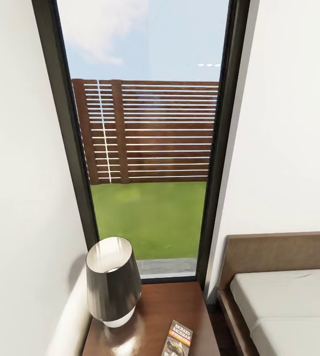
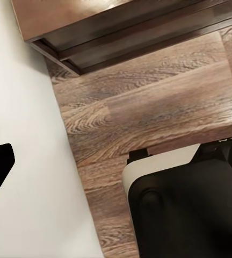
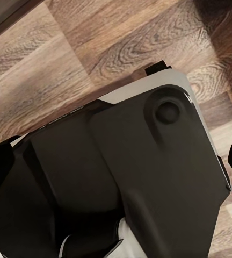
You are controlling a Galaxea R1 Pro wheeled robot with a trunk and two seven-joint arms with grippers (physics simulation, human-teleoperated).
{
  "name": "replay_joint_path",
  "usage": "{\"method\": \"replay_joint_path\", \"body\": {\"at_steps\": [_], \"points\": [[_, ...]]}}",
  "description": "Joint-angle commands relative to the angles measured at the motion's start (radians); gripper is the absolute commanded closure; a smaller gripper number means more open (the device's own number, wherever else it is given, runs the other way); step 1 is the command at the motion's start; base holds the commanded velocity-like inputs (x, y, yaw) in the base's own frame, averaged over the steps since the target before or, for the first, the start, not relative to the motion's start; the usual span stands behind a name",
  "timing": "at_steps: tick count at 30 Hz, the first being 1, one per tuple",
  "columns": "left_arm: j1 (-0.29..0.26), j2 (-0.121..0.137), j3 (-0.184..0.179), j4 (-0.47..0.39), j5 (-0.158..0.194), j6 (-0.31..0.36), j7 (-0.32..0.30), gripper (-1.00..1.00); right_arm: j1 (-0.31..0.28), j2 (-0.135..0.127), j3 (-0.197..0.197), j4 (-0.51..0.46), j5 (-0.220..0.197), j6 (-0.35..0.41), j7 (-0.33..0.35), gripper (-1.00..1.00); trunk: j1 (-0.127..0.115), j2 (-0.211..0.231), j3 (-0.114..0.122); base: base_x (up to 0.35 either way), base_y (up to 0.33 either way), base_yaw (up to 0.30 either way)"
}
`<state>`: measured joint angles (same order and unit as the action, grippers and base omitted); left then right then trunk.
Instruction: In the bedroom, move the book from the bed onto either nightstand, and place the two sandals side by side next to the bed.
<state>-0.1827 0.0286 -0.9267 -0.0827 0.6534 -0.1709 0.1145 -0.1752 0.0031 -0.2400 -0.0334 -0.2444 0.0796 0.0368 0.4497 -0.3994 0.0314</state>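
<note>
The book [image 1: 179,339] is lying on the nightstand [image 1: 155,306]; sandals remain, and turning possibly risks clipping the lamp [image 1: 113,282]; gripper states unreadable.

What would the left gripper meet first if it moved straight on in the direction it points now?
Most likely the wood-plank floor, which lies ahead in the left wrist view, between the white wall and the robot's own base. A dark wooden cabinet sits farther along; depth is unclear.

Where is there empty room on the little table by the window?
The nightstand top is bare between the lamp and the edge nearest the bed, behind the book. Its lamp side is crowded.
</note>
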Motion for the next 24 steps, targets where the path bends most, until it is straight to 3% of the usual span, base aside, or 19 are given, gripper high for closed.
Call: {"method": "replay_joint_path", "body": {"at_steps": [1,24], "points": [[0.000,0.000,-0.009,-0.002,0.005,-0.001,0.005,-1.00,0.001,0.000,0.001,-0.002,-0.010,0.005,0.002,-1.00,0.000,-0.001,0.000,0.000,0.000,0.000],[0.000,0.001,-0.008,-0.002,0.005,-0.001,0.005,-1.00,0.000,0.000,0.001,-0.002,-0.010,0.005,0.002,-1.00,0.000,-0.001,0.000,0.000,0.000,0.000]]}}
